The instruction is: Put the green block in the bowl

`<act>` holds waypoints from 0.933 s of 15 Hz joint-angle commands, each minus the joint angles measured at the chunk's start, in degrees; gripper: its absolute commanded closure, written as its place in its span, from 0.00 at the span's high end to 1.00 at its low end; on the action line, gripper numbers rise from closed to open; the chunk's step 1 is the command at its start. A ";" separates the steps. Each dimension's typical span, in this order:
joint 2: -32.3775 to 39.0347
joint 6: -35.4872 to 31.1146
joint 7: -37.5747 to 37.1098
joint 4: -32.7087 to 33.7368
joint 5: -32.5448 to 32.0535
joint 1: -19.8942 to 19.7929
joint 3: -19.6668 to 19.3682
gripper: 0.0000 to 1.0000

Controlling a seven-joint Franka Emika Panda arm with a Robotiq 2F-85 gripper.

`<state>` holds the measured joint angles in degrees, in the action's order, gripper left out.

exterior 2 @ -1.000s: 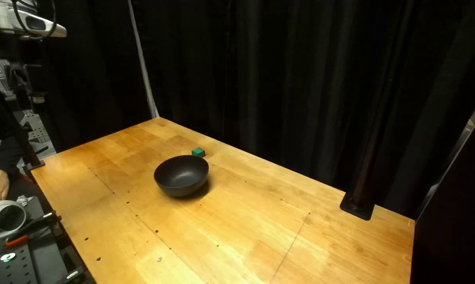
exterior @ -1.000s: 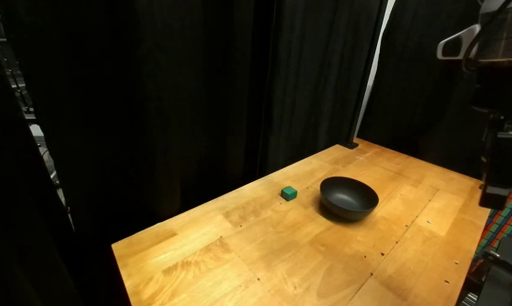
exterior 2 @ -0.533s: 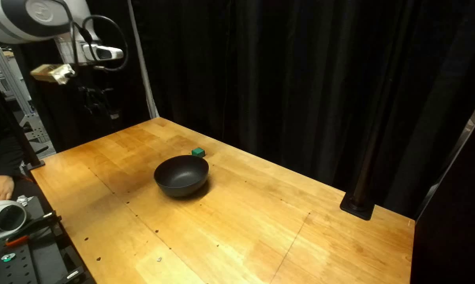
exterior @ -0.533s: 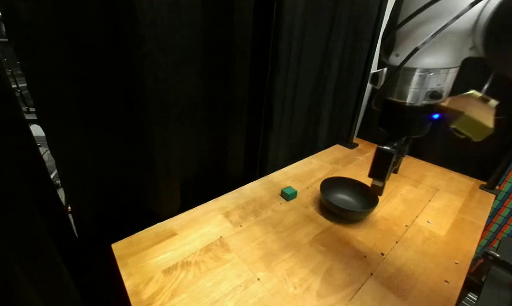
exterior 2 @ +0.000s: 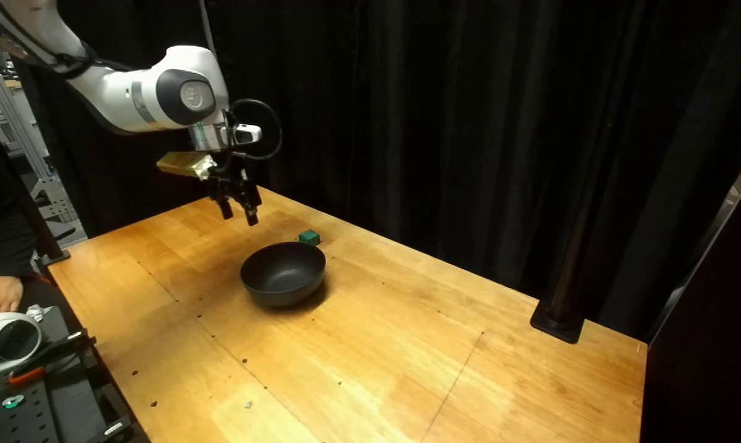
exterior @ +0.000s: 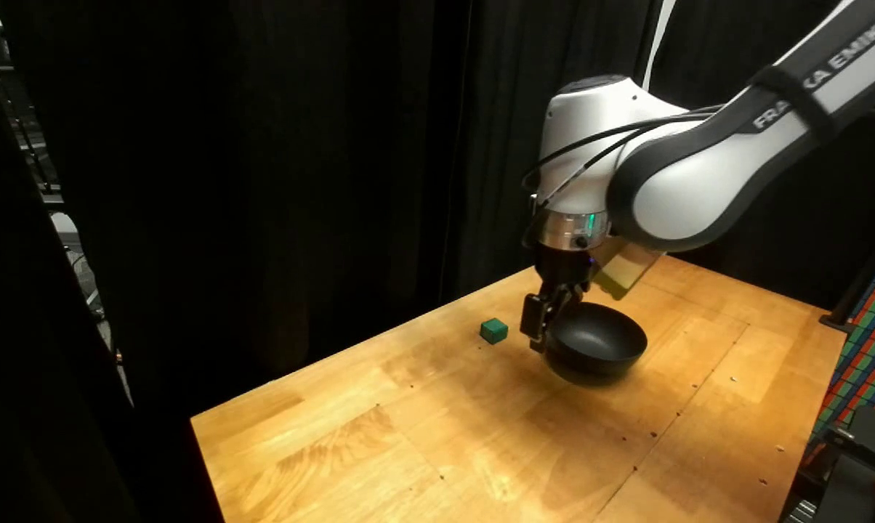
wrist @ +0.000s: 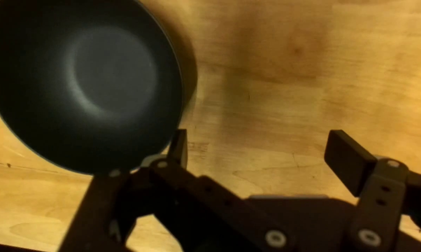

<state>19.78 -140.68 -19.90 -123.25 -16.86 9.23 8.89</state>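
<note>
1. Gripper (wrist: 261, 148): fingers (wrist: 350, 162) spread wide; my wrist view shows bare tabletop (wrist: 277, 105) between them.
2. Green block (exterior: 493, 330): on the tabletop, outside the bowl (exterior 2: 284, 298), near the long edge that runs along the black curtain (exterior: 321, 181). I have it in both exterior views.
3. Bowl: black, upright on the tabletop. In an exterior view I see bare tabletop between it and the block; the two stand near each other, apart.
4. Gripper position: hangs above the tabletop, fingers pointing down, apart from the block. In the wrist view one finger overlaps the bowl's rim; in an exterior view tabletop shows between fingertips and bowl, so I log them as apart.
5. Wrist view: bowl takes the upper left, its inside facing my camera; a shadow (wrist: 189, 70) lies on the tabletop along its right side.
6. Arm (exterior: 590, 138): white with dark bands, reaching in from the upper right in an exterior view. A gold-coloured, box-shaped piece (exterior 2: 184, 164) sits on it next to the gripper.
7. Surroundings: a black post (exterior 2: 562, 301) stands on the tabletop by the curtain, well apart from the bowl. Left of the tabletop, in an exterior view, I note a white ring-shaped device (exterior 2: 17, 339).
</note>
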 commanded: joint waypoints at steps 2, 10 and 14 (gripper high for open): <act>13.19 0.57 -4.19 16.33 -3.24 6.99 -6.47 1.00; 22.88 0.56 -5.19 26.94 -1.44 9.33 -13.45 1.00; 25.06 0.08 -4.97 28.45 -0.60 8.79 -14.48 1.00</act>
<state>42.58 -140.72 -24.67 -97.91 -18.56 17.87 -4.92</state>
